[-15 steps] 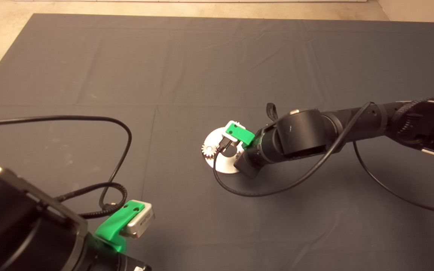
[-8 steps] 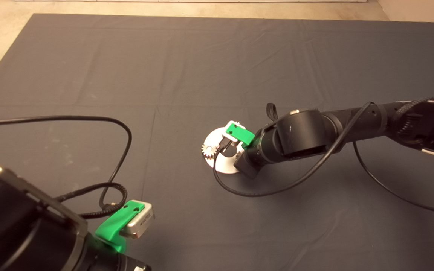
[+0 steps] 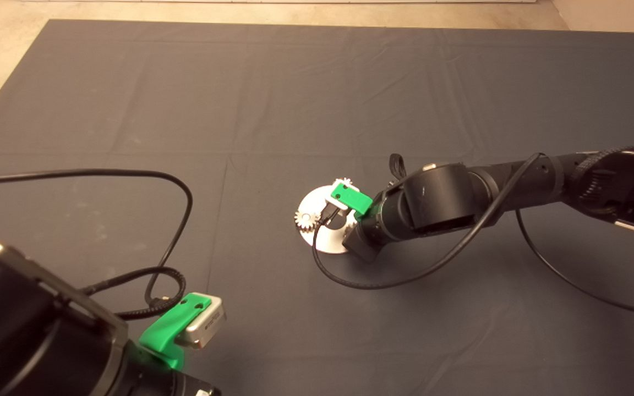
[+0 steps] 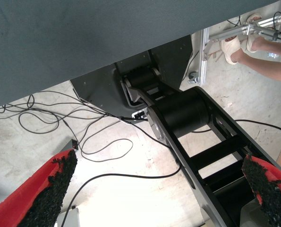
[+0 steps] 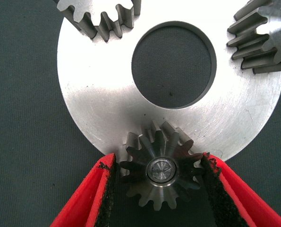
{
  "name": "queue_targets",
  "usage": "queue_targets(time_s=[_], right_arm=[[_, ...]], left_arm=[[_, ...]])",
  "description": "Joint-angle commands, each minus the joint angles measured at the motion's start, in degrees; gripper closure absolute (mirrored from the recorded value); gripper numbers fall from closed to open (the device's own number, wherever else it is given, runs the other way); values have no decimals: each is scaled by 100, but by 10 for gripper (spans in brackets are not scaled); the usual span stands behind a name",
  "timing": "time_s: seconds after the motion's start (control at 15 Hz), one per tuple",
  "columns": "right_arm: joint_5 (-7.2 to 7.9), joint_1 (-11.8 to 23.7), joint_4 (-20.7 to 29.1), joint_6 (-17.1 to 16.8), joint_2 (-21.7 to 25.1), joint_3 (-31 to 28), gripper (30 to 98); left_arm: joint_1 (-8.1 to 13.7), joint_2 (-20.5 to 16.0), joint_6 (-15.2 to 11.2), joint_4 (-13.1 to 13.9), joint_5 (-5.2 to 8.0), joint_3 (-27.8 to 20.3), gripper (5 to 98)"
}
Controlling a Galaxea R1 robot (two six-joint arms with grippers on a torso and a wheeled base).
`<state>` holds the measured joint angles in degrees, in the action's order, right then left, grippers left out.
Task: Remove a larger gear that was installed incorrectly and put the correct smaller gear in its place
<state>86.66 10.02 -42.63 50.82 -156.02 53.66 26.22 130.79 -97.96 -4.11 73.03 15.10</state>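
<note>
The right gripper (image 5: 159, 189) is down at the round metal plate (image 3: 317, 242), a little right of the middle of the head view. Its two red fingers (image 5: 90, 198) stand on each side of the smaller gear (image 5: 160, 170), low in the middle of the right wrist view. The pads look like they just touch the gear's teeth, but I cannot tell if they squeeze it. The gear sits over a shiny pin at the edge of the plate, so I think the fingers are there to put it on its spot or let it go.

Two more small gears (image 5: 100, 16) sit at the top of the right wrist view, on the plate's rim. The big hole in the plate's middle shows dark mat.

I do not see the larger gear anywhere.

The left gripper (image 3: 187, 324) waits at the lower left of the surface (image 3: 185, 99), fingers wide apart and holding nothing. Its view shows floor, wires and a person's feet (image 4: 234, 45).
</note>
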Motion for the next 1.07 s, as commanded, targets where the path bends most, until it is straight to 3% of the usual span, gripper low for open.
queue_targets(time_s=[0.0,0.4,0.6,0.8,1.0], right_arm=[[-15,105,-131,15,13,-24,806],[44,167,-123,51,43,-348,716],[62,415,-79,91,192,-1139,682],[62,899,95,593,268,-1950,657],[62,1014,250,710,791,-2002,604]], left_arm=[[24,-5,-21,33,-8,-79,127],[24,-5,-12,33,-8,-79,127],[24,-5,-3,33,-8,-79,127],[24,-5,5,33,-8,-79,127],[24,-5,5,33,-17,-79,127]])
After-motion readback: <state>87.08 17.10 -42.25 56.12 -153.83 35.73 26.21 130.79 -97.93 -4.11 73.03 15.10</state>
